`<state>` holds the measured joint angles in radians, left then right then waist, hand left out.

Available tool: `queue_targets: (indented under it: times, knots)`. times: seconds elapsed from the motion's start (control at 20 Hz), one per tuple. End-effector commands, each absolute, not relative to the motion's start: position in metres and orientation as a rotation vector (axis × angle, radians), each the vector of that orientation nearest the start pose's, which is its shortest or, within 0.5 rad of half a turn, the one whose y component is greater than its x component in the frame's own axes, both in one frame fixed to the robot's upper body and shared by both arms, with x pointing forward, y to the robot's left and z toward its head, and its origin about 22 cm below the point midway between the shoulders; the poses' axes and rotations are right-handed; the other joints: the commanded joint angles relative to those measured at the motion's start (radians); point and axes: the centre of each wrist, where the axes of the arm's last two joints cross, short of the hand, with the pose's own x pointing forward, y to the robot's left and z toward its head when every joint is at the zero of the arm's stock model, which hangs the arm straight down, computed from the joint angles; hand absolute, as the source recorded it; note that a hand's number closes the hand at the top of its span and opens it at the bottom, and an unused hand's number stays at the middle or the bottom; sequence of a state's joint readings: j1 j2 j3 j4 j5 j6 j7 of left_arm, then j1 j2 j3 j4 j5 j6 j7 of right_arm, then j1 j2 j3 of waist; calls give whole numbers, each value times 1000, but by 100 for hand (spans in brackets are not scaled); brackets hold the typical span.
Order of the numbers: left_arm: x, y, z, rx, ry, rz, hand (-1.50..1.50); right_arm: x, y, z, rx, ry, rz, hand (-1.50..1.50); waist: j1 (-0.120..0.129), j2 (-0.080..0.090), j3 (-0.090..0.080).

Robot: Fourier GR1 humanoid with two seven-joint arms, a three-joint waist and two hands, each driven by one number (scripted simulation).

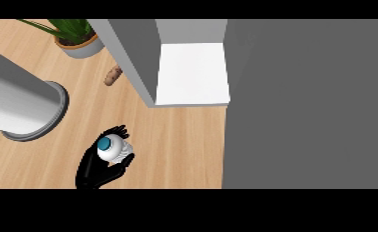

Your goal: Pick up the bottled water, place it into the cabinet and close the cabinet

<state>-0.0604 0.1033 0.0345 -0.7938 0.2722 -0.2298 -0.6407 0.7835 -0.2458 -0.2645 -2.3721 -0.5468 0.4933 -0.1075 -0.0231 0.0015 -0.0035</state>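
At the far left, a grey cylinder (26, 108) with a flanged base is seen standing upright on the wooden counter (177, 146). Above it, near the upper edge, a plant (70, 30) in a grey pot is set on the counter. Just to the right of the pot, a small brown object (112, 76) is seen on the wood, close beside the cabinet's door; what it is cannot be told.

Lower down, left of the middle, one black hand (100, 168) is shown coming in from the lower edge. Which of the robot's hands it is cannot be settled from this view alone; no second hand is seen. Its fingers and thumb are curled round the bottle (114, 149), which is viewed from above, so that a blue cap and a white shoulder are presented. The bottle is held above the counter, well apart from the cabinet and below its opening in the view.

Toward the middle, the cabinet (193, 71) is seen with its white shelf exposed. Its grey door (133, 56) is swung open along the left side of the opening. The right part of the view is filled by a plain grey surface (303, 106).
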Motion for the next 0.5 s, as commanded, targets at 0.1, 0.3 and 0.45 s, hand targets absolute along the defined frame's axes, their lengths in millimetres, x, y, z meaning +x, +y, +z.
queue_targets:
  times: [0.1,0.3,0.45]
  knots:
    - [192,261,-168,-312,-1552,330,150,33,-312,154,267,-1906,166,-150,-12,-4,0]
    - [196,274,-161,-327,-1590,270,150,31,-314,149,235,-1911,120,-150,1,-5,2]
    - [204,273,-159,-309,-1608,295,150,34,-307,154,236,-1901,123,-150,6,-2,2]
